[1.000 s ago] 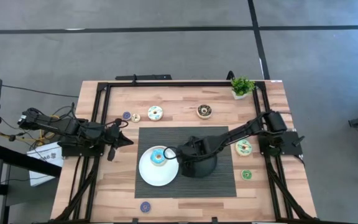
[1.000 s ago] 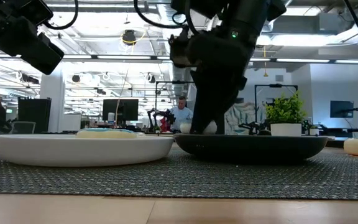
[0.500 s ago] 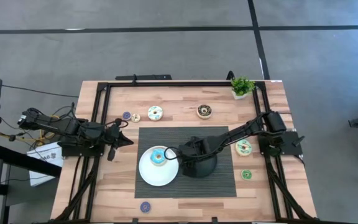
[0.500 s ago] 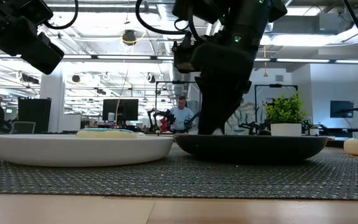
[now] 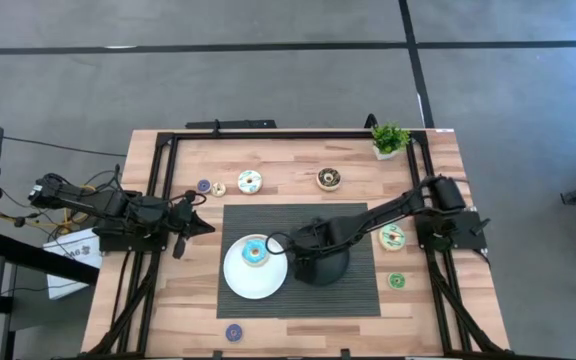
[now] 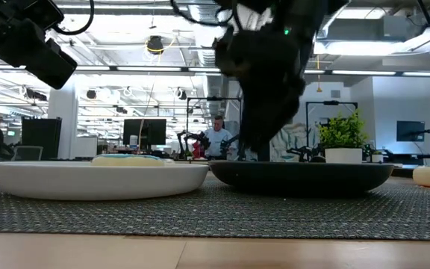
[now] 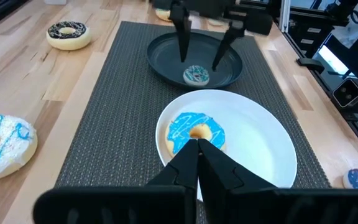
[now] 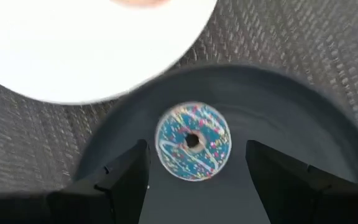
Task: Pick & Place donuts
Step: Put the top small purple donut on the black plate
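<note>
Jaws apart: right gripper [image 8: 194, 171] above small blue donut [image 8: 193, 141] (on black plate [image 8: 303, 143])

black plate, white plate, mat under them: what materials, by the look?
Black plate: likely matte plastic or coated metal, dull sheen, thin raised rim. White plate: glossy, smooth, could be ceramic or melamine; can't tell which. Mat: woven dark fabric or vinyl, visible crosshatch weave.

You have a wooden table [image 5: 298, 160] bearing a dark woven mat [image 5: 358, 295], a potted plant [image 5: 389, 139], and loose donuts: white [image 5: 249, 182], chocolate [image 5: 328, 179], pale green [image 5: 392, 237].
</note>
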Available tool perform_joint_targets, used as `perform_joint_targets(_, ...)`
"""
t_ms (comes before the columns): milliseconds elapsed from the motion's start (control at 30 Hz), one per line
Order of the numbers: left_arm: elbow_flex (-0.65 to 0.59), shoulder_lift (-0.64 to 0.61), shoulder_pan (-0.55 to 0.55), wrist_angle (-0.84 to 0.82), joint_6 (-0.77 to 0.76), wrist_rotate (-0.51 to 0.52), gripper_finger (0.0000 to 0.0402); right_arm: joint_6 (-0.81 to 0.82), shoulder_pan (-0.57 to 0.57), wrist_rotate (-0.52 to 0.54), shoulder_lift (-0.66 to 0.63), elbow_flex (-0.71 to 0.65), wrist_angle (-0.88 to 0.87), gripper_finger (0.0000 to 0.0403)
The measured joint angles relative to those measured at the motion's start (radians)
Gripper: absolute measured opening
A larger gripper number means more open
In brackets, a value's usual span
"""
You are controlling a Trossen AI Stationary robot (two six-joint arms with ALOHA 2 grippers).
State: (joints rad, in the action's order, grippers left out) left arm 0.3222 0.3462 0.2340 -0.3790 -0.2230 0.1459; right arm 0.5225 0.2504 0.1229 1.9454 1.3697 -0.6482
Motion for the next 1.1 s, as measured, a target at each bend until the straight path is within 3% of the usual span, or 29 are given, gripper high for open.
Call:
perform_joint_targets(200,0.0,0.0,0.0,0.096,0.0,0.0,0.0,0.054,0.005,0.008,-0.111,-0.001,-0.067,0.0251)
perform_joint_targets(300,0.0,0.0,0.0,0.14,0.016,0.0,0.0,0.049,0.019,0.013,-0.18,-0.001,-0.113,0.0223)
perform_joint_targets(433,0.004,0.018,0.001,0.17,0.067,0.0,0.0,0.005,0.044,0.054,-0.288,-0.051,-0.132,0.0129)
perform_joint_targets(567,0.047,0.094,0.001,0.168,0.094,0.001,0.0,0.016,0.058,0.061,-0.44,-0.222,-0.074,0.0018)
perform_joint_targets(800,0.168,0.292,0.001,0.169,0.089,0.058,0.0,-0.002,0.055,0.031,-0.788,-0.551,0.09,0.002)
perform_joint_targets(1100,0.363,0.554,0.001,0.162,-0.02,0.242,0.0,-0.219,-0.023,0.015,-1.163,-0.753,0.055,0.0007)
